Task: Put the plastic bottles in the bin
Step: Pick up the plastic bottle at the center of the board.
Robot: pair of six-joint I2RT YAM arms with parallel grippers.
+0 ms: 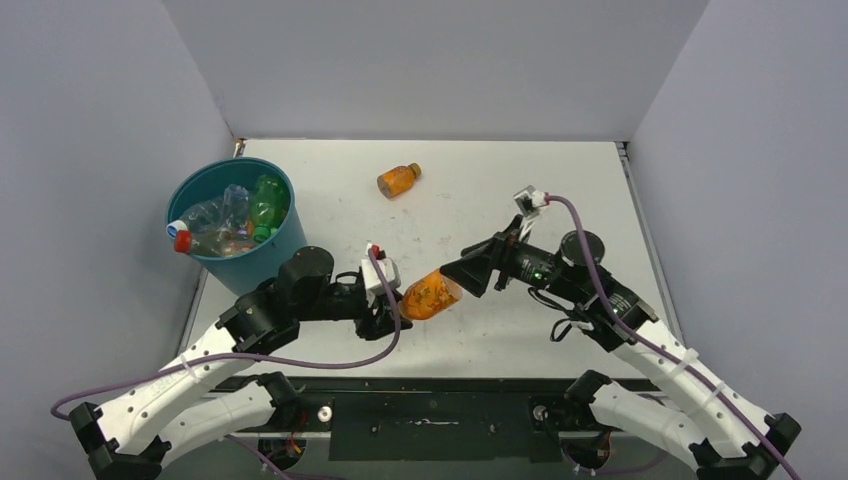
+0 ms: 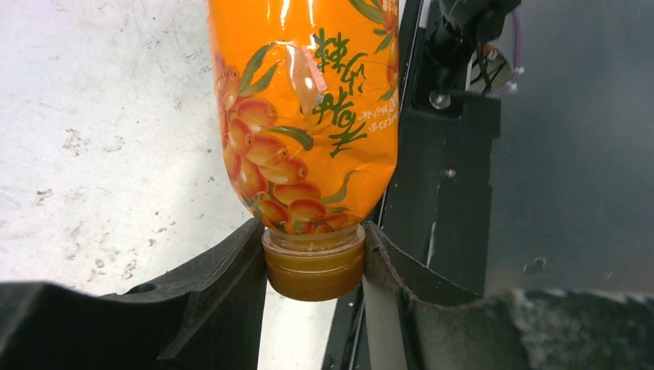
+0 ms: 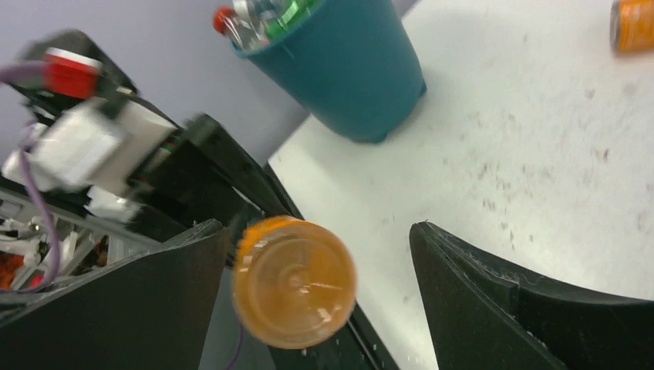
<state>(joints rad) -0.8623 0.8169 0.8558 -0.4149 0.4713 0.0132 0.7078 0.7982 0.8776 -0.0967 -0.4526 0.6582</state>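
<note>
An orange-filled plastic bottle hangs in the air between the two arms, lying roughly level above the table's near middle. My left gripper is shut on its brown cap, one finger on each side of the neck. My right gripper is open around the bottle's base, with a wide gap to its right finger. A second orange bottle lies on the table at the far middle. The teal bin stands at the far left, behind my left arm.
Inside the bin lie several bottles, among them a green one and a clear red-capped one. Grey walls close in the white table on three sides.
</note>
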